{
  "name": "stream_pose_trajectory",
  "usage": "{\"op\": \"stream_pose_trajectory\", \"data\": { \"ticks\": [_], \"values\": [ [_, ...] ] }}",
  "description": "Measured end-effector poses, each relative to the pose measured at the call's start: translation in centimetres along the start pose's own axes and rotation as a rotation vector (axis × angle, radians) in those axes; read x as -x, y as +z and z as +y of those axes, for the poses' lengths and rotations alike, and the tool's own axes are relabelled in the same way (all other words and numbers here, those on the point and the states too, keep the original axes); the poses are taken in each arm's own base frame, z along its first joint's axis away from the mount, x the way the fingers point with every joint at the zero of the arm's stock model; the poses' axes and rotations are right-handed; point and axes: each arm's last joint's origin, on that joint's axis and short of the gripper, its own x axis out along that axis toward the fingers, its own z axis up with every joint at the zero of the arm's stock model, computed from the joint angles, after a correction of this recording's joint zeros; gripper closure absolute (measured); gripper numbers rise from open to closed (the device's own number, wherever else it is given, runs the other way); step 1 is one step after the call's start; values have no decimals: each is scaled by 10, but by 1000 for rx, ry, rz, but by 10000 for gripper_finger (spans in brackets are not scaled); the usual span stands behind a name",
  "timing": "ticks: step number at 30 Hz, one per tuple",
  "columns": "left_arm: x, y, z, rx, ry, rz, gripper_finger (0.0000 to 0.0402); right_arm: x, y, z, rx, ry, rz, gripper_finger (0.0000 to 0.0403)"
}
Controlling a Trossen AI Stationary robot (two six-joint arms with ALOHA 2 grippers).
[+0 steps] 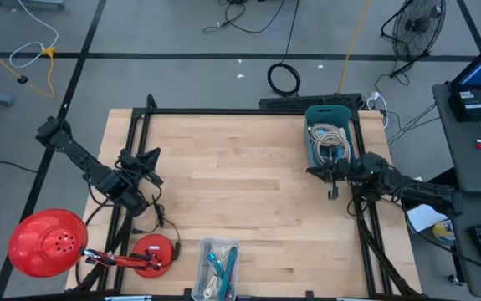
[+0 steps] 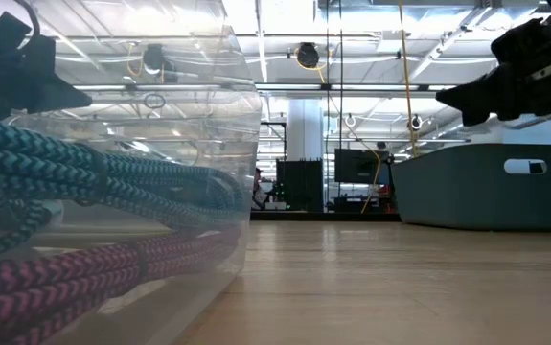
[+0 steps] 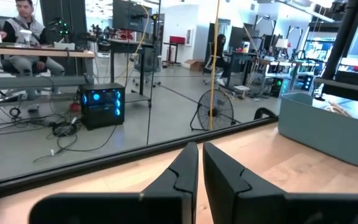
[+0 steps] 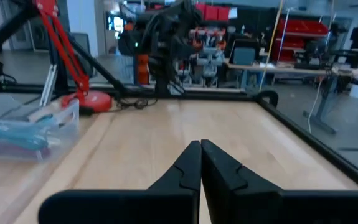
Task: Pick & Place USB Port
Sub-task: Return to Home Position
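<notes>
A blue-grey bin (image 1: pixel 310 142) holding coiled pale cables (image 1: pixel 332 140) stands at the table's far right; it also shows in the low view (image 2: pixel 476 187) and the left wrist view (image 3: pixel 328 130). A clear container (image 1: pixel 220 267) with teal and pink braided cables (image 2: pixel 83 182) sits at the near edge; it also shows in the right wrist view (image 4: pixel 23 130). My right gripper (image 1: pixel 314 171) is shut and empty, just on the near side of the bin. My left gripper (image 1: pixel 153 156) is shut and empty near the table's left edge.
A red desk lamp (image 1: pixel 48 242) with a round red base (image 1: pixel 155 253) stands at the near left corner. A black frame (image 1: pixel 248 110) runs around the wooden table. Bare wood (image 1: pixel 240 184) lies between the two arms.
</notes>
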Motion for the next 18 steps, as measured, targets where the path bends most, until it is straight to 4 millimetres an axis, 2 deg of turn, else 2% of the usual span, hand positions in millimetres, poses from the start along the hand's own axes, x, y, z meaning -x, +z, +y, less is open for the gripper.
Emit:
{"op": "stream_pose_trajectory", "data": {
  "ticks": [18],
  "values": [
    [0, -1, 0, 4, 4, 50, 376, 4, 10, 1, -6, 1, -108, 403]
  ]
}}
